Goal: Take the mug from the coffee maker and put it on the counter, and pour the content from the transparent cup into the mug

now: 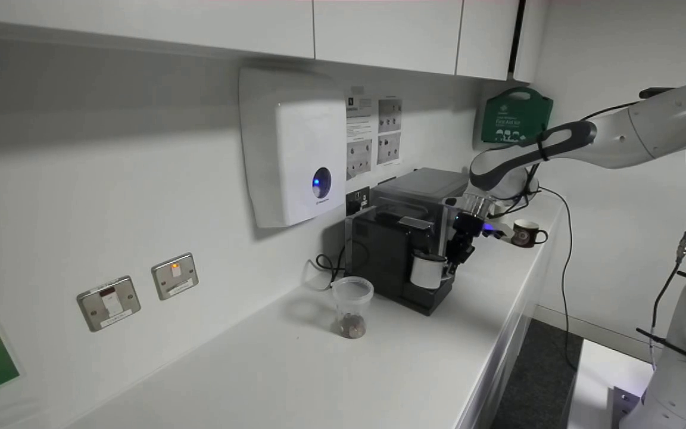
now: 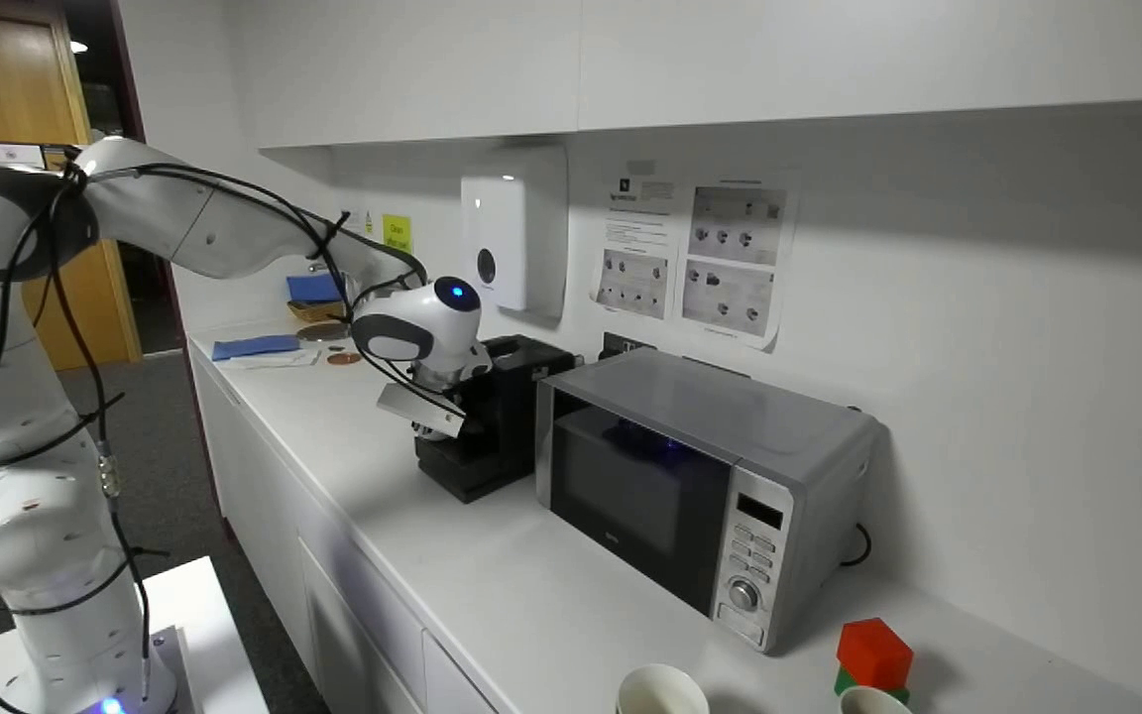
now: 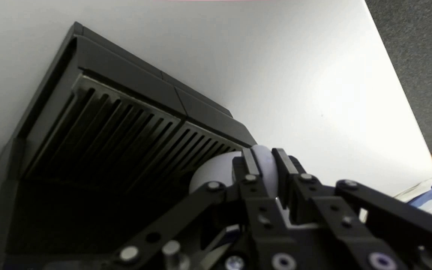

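- Currently, the jaws pinch the handle of the mug, over the drip tray of the coffee maker.
- From here, I judge the step as mug removal.
- Next: withdraw level; set on the counter.

One coffee maker, one microwave

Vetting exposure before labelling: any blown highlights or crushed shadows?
Wrist view: part of the counter nearly white, the coffee maker near-black at lower left; in an exterior view, soft shadow beside the clear cup; in both exterior views, the wall darkened under the cupboards.
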{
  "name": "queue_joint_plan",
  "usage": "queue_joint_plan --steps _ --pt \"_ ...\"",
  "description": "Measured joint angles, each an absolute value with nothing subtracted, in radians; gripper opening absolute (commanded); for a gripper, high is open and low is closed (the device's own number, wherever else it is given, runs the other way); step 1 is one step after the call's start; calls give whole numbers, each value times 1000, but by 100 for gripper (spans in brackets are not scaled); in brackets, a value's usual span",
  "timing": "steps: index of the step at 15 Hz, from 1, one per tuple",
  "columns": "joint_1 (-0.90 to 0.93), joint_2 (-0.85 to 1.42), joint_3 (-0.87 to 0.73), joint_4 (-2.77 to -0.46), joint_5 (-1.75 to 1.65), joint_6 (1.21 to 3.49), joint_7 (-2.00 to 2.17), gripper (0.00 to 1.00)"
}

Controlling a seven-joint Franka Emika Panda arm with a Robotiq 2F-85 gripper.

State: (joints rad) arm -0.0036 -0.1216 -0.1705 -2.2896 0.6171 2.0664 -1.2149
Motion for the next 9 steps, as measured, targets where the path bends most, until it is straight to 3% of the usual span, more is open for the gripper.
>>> queue_joint_plan --steps 9 --pt "-2 -186 -142 -2297 530 2066 -1157 4"
